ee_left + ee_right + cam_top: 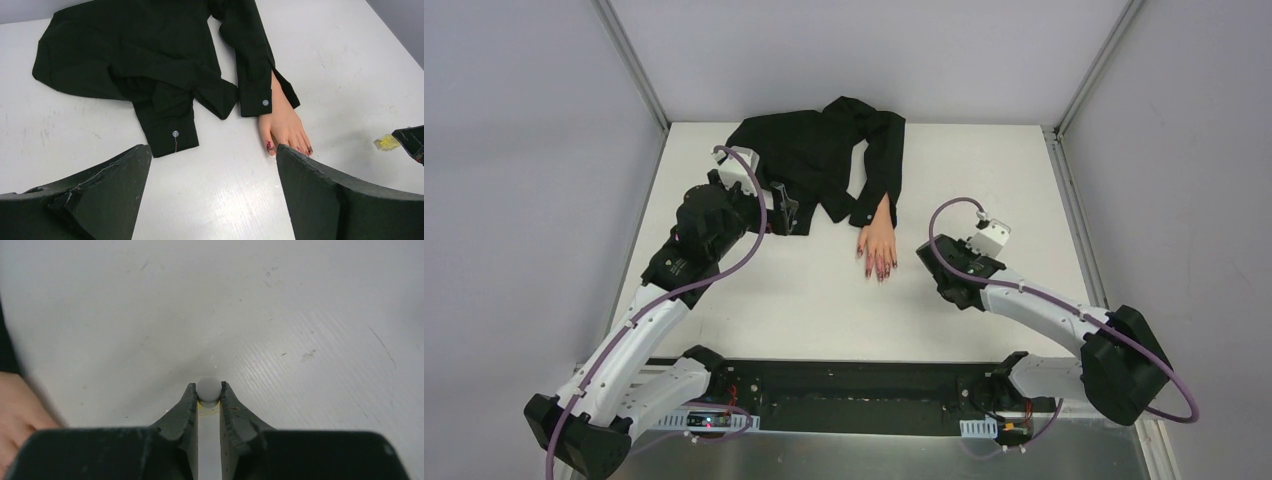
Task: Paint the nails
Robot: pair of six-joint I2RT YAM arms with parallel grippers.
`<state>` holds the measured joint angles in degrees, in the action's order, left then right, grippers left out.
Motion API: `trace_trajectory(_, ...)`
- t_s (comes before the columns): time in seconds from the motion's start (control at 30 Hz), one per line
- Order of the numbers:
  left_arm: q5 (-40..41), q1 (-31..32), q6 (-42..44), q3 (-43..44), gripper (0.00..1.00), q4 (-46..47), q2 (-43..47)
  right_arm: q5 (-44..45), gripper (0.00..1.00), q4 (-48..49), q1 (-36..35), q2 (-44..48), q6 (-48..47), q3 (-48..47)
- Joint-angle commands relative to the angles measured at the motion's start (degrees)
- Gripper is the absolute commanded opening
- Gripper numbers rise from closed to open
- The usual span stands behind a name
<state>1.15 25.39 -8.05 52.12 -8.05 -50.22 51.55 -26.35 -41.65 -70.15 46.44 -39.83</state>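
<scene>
One mannequin hand (pixel 881 235), one black shirt (pixel 804 160), one yellowish bottle (pixel 386 142), perhaps five nails (pixel 270 146).

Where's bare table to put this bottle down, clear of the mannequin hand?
Free: the broad strip of table between the mannequin hand and the arm bases, and the back right corner beyond the right hand, which holds the bottle. Crowded: back left, where the shirt lies with the left hand at its edge.
</scene>
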Motion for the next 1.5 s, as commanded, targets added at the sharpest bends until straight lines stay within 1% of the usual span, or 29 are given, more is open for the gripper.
trace_trajectory(0.0, 1.0, -0.4, -0.5, -0.2, 0.99, 1.1, 0.5, 5.7, 0.0, -3.9, -0.1, -1.7, 8.7, 1.7)
trace_trajectory(0.17, 1.2, -0.6, -0.3, -0.2, 0.99, 1.1, 0.6, 6.2, 0.0, -3.3, -0.2, -3.1, 10.3, 2.8)
trace_trajectory(0.4, 0.9, -0.9, -0.3, -0.2, 0.99, 1.1, 0.5, 6.3, 0.0, -4.3, -0.4, -7.1, 11.3, 1.4)
trace_trajectory(0.57, 0.7, -1.0, -0.1, -0.2, 0.99, 1.0, 0.6, 6.5, 0.16, -5.2, -0.6, -8.1, 12.1, 0.7)
trace_trajectory(0.63, 0.7, -1.0, -0.1, -0.2, 0.99, 1.0, 0.7, 6.4, 0.25, -5.1, -0.8, -8.1, 12.2, 0.7)
trace_trajectory(0.67, 0.7, -1.0, -0.1, -0.2, 0.99, 1.0, 0.6, 6.4, 0.32, -5.1, -0.8, -8.0, 12.3, 0.6)
trace_trajectory(0.8, 0.9, -1.1, 0.0, -0.2, 0.99, 1.0, 0.6, 6.4, 0.56, -4.7, -1.3, -7.7, 11.9, 0.9)
trace_trajectory(0.9, 0.7, -1.1, 0.0, -0.2, 0.99, 1.0, 0.5, 6.2, 0.7, -4.1, -1.6, -7.5, 10.9, 0.9)
trace_trajectory(1.07, 2.8, -1.4, 0.1, -0.3, 0.99, 0.3, 0.1, 2.9, 0.81, -0.6, -1.6, -5.5, 3.9, 0.6)
trace_trajectory(1.2, 2.4, -2.0, -0.4, 0.0, 0.99, -0.8, -0.7, -3.1, 0.89, 5.0, -0.9, -2.3, -4.7, 1.0)
trace_trajectory(1.37, 1.7, -3.7, -0.9, 0.1, 0.99, -2.7, -1.2, -11.2, 0.93, 6.7, 1.9, 0.4, -12.2, -0.5)
trace_trajectory(1.47, 0.6, -5.5, -1.3, 0.3, 0.99, -4.5, -1.6, -17.4, 0.94, 6.7, 5.2, 1.8, -16.7, -1.6)
